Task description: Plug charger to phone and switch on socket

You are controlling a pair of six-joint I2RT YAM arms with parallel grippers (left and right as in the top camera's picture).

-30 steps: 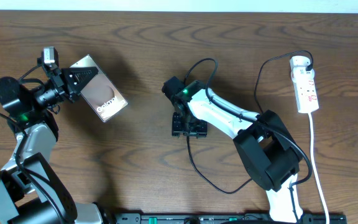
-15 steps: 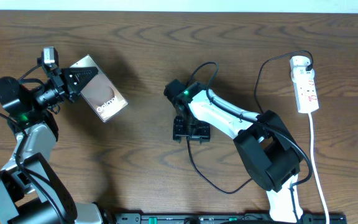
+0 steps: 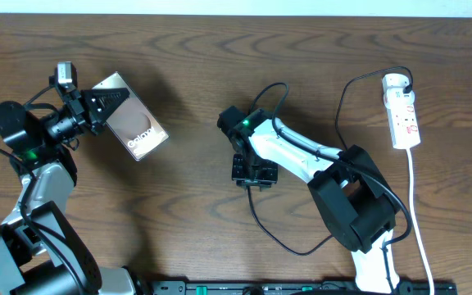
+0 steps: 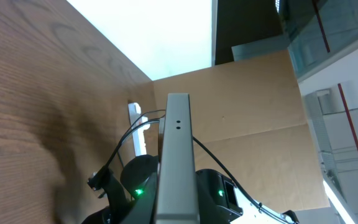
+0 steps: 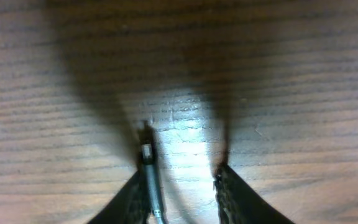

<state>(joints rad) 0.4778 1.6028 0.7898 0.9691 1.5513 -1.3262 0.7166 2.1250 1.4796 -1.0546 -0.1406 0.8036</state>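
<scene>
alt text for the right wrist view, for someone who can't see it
The right gripper points down at a wooden table, its jaws apart with bare wood between them. The tip of the charger lies on the table just inside the finger on the picture's left.

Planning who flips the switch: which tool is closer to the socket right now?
Right. The right tool is mid-table, left of the socket; the left tool, gripping the phone, is at the far left.
</scene>
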